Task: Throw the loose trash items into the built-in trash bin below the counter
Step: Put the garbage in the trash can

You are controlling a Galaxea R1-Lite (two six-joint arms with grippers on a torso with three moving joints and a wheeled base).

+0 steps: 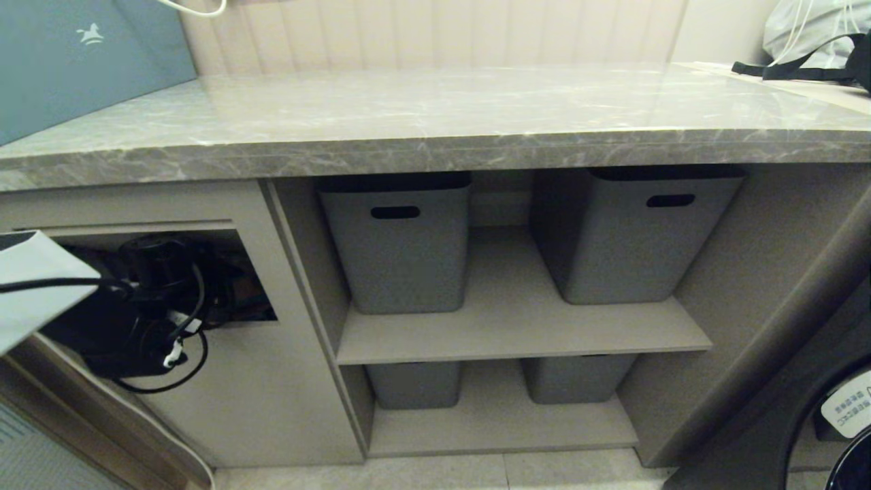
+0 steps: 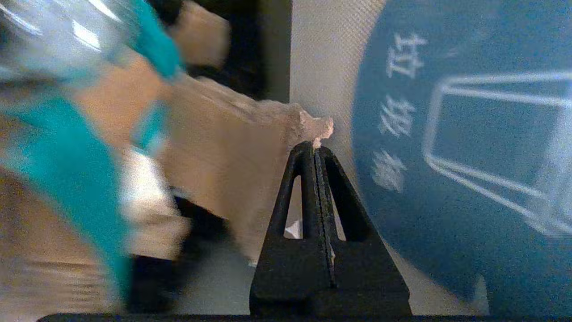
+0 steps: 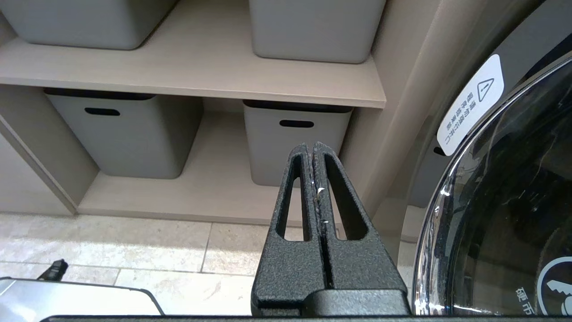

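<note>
The long grey marble bench runs across the head view with nothing loose left on its visible top; a blue-grey bag stands at its left end. Below it, grey tubs sit on the shelves, and to the left the built-in trash bin has its flap pushed inward by the left arm. The left gripper is pinched tight on a torn edge of brown card, against the flap's blue bin icon, with teal and brown trash blurred just beside it inside the opening. This looks like the drop step; next the jaws must part and the arm draw back. The right gripper hangs closed and empty in front of the shelves.
</note>
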